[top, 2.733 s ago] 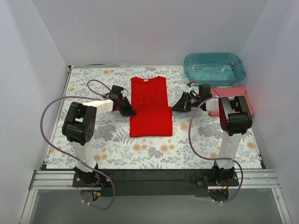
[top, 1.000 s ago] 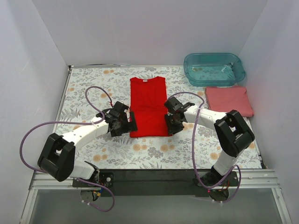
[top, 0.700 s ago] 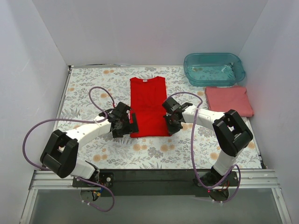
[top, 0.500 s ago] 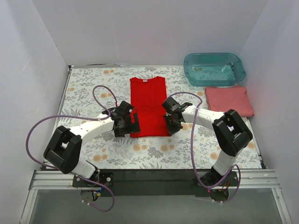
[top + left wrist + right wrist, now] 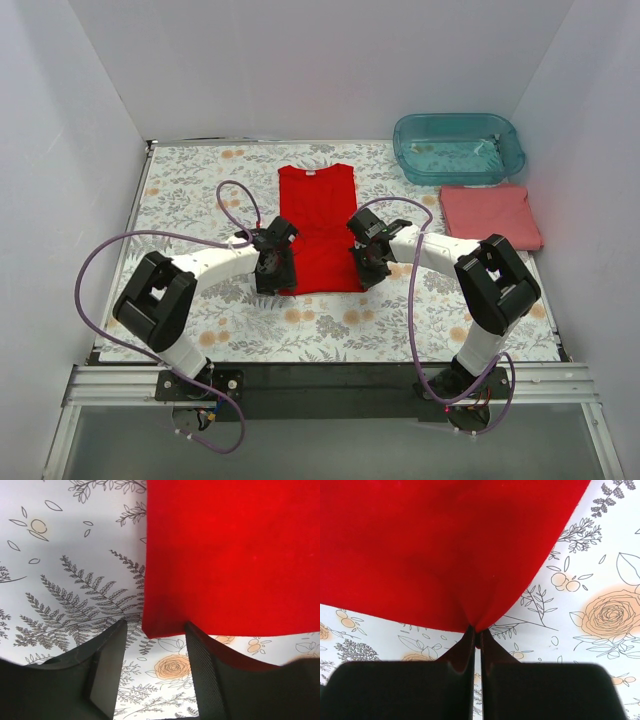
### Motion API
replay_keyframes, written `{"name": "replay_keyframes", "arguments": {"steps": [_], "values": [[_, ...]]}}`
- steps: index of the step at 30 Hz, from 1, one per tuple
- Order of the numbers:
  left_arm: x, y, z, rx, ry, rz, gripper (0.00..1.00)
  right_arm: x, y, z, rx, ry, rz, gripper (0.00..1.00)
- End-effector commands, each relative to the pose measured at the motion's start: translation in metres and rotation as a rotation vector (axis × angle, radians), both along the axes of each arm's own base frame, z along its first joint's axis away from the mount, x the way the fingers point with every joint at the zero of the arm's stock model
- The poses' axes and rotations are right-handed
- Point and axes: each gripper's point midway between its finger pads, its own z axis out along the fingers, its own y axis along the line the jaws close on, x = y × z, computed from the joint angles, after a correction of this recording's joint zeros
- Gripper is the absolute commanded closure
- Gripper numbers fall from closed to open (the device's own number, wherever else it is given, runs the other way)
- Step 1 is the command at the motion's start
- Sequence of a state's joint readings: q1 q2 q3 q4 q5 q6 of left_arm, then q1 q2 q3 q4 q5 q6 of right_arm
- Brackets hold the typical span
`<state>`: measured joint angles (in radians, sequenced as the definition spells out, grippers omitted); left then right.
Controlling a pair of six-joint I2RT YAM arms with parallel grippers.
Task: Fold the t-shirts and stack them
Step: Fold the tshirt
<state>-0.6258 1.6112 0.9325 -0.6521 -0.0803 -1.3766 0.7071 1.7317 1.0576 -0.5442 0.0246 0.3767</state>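
The bright red t-shirt [image 5: 318, 225] lies flat mid-table, its lower part folded up. My left gripper [image 5: 279, 271] is at its near left corner. In the left wrist view the red shirt [image 5: 230, 555] ends in that corner just between my left gripper's [image 5: 155, 626] fingertips, the jaws apart and the mat showing between them. My right gripper [image 5: 366, 264] is at the near right corner. In the right wrist view it [image 5: 476, 633] is shut, pinching the red shirt's [image 5: 445, 545] edge into a pucker. The salmon-pink t-shirt [image 5: 490, 215] lies folded at the right.
A translucent teal tub [image 5: 458, 147] stands at the back right, just behind the pink shirt. A floral mat [image 5: 180, 190] covers the table. White walls close in the left, back and right sides. Purple cables loop over both arms.
My left gripper has slid toward the near edge, to the red shirt's near left corner and its jaws have narrowed. My right gripper has shut on the near right corner.
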Motion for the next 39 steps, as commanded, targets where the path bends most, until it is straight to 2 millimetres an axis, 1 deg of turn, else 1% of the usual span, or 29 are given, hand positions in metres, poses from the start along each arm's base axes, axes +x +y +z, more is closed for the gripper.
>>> {"name": "replay_keyframes", "arguments": {"steps": [1, 3, 7, 12, 14, 15, 16, 17, 19, 20, 21, 22, 23, 24, 25, 26, 27, 28, 29, 30, 31, 32, 33, 34, 36, 37, 38, 39], "values": [[0.011, 0.001, 0.008, 0.025, -0.037, 0.015, 0.52, -0.020, -0.014, -0.026, -0.075, 0.088, 0.023, 0.99], [0.011, 0.001, 0.004, 0.037, -0.028, 0.015, 0.57, -0.020, -0.014, -0.027, -0.074, 0.091, 0.027, 0.99], [0.009, 0.004, -0.004, 0.063, -0.008, 0.015, 0.60, -0.021, -0.013, -0.027, -0.074, 0.095, 0.030, 0.99], [0.000, 0.005, -0.011, 0.077, 0.025, 0.004, 0.67, -0.021, -0.013, -0.027, -0.075, 0.094, 0.029, 0.99], [-0.005, 0.006, -0.015, 0.076, 0.042, 0.007, 0.75, -0.020, -0.012, -0.026, -0.070, 0.092, 0.029, 0.99], [-0.005, 0.005, -0.015, 0.073, 0.042, 0.008, 0.81, -0.020, -0.012, -0.025, -0.068, 0.092, 0.031, 0.99], [-0.008, 0.007, -0.018, 0.078, 0.053, 0.012, 0.91, -0.019, -0.012, -0.025, -0.068, 0.087, 0.032, 0.99], [-0.009, 0.007, -0.019, 0.080, 0.055, 0.011, 0.98, -0.019, -0.012, -0.023, -0.068, 0.085, 0.032, 0.99], [-0.012, 0.009, -0.018, 0.084, 0.072, 0.010, 1.00, -0.018, -0.010, -0.019, -0.060, 0.086, 0.043, 0.99], [-0.014, 0.008, -0.016, 0.079, 0.076, 0.007, 1.00, -0.021, -0.012, -0.016, -0.070, 0.093, 0.051, 0.99], [-0.022, 0.010, -0.014, 0.082, 0.102, 0.003, 1.00, -0.025, -0.009, -0.013, -0.054, 0.114, 0.062, 0.99], [-0.027, 0.009, -0.006, 0.069, 0.105, 0.005, 1.00, -0.036, -0.009, -0.009, -0.048, 0.153, 0.082, 0.99], [-0.038, 0.007, -0.003, 0.068, 0.119, -0.013, 1.00, -0.043, -0.008, -0.001, -0.044, 0.169, 0.101, 0.99], [-0.053, 0.011, 0.002, 0.079, 0.154, 0.004, 1.00, -0.064, -0.012, 0.005, -0.074, 0.213, 0.134, 0.99], [-0.064, 0.008, 0.015, 0.047, 0.145, 0.001, 1.00, -0.076, -0.013, 0.010, -0.084, 0.224, 0.154, 0.99], [-0.081, 0.003, 0.020, 0.046, 0.154, -0.029, 1.00, -0.085, -0.011, 0.023, -0.062, 0.209, 0.158, 0.99], [-0.105, 0.010, 0.021, 0.070, 0.205, 0.011, 1.00, -0.105, -0.013, 0.030, -0.075, 0.234, 0.183, 0.99], [-0.128, 0.000, 0.035, 0.036, 0.195, -0.040, 1.00, -0.120, -0.017, 0.033, -0.074, 0.256, 0.188, 0.99], [-0.144, -0.002, 0.040, 0.033, 0.209, -0.043, 1.00, -0.130, -0.017, 0.047, -0.050, 0.247, 0.169, 0.99], [-0.165, 0.005, 0.045, 0.066, 0.242, -0.046, 1.00, -0.146, -0.017, 0.053, -0.049, 0.256, 0.197, 0.99], [-0.190, -0.002, 0.052, 0.057, 0.250, -0.043, 1.00, -0.161, -0.022, 0.062, -0.056, 0.292, 0.202, 0.99], [-0.202, -0.002, 0.059, 0.041, 0.247, -0.044, 1.00, -0.169, -0.021, 0.075, -0.023, 0.279, 0.203, 0.99], [-0.214, 0.005, 0.063, 0.065, 0.260, -0.037, 1.00, -0.181, -0.020, 0.081, -0.008, 0.296, 0.207, 0.99], [-0.229, 0.003, 0.067, 0.051, 0.297, -0.031, 1.00, -0.188, -0.022, 0.085, 0.000, 0.315, 0.209, 0.99], [-0.231, 0.006, 0.075, 0.036, 0.288, -0.029, 1.00, -0.191, -0.023, 0.094, 0.028, 0.312, 0.218, 0.99], [-0.223, 0.000, 0.084, 0.001, 0.261, -0.018, 1.00, -0.184, -0.024, 0.097, 0.018, 0.280, 0.233, 0.99], [-0.209, 0.000, 0.089, -0.007, 0.198, -0.008, 1.00, -0.176, -0.021, 0.107, 0.009, 0.257, 0.236, 0.99], [-0.199, -0.005, 0.098, -0.050, 0.174, -0.004, 1.00, -0.166, -0.020, 0.113, 0.005, 0.232, 0.232, 0.99]]}}
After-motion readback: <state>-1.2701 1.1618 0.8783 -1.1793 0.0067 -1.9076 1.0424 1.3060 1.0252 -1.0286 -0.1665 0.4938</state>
